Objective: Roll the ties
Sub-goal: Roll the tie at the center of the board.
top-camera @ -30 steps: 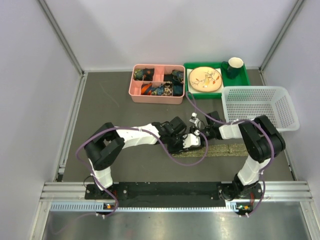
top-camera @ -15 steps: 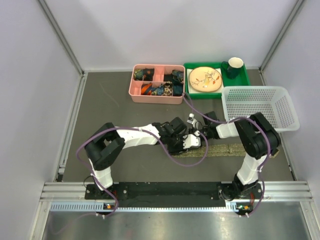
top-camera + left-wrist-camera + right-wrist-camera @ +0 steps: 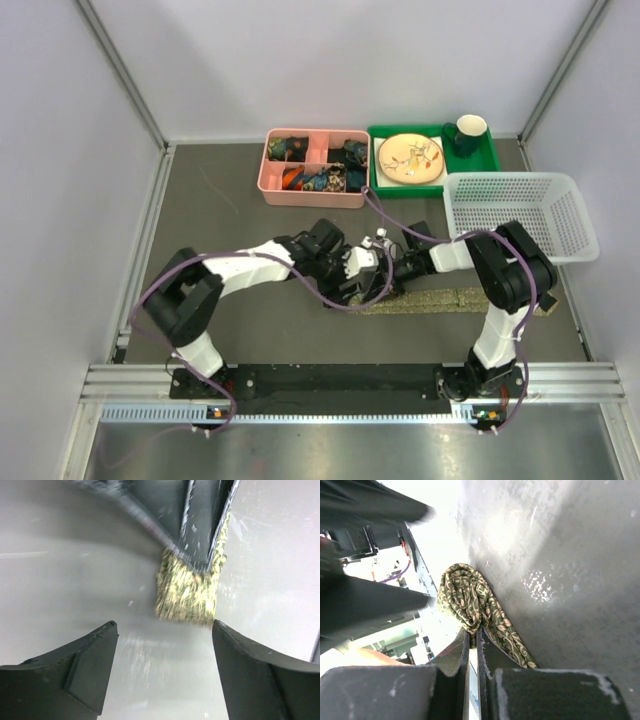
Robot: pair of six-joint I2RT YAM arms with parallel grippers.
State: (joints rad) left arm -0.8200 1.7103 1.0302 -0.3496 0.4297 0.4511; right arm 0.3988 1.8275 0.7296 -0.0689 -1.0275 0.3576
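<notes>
Fabric at the rolled end of the tie point(image 3: 470, 602) is pinched in the clenched right gripper point(image 3: 472, 635), while the left gripper point(image 3: 164, 626) is held spread wide, just clear of it.

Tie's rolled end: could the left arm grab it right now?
Likely yes: the left gripper faces the tie with jaws open, nothing in between; the right gripper, shut on it, crowds one side.

Tie point(image 3: 470, 600): you read no lettering here, only a swirl pattern.
Plate point(image 3: 410, 158): you read no lettering, only painted marks.
</notes>
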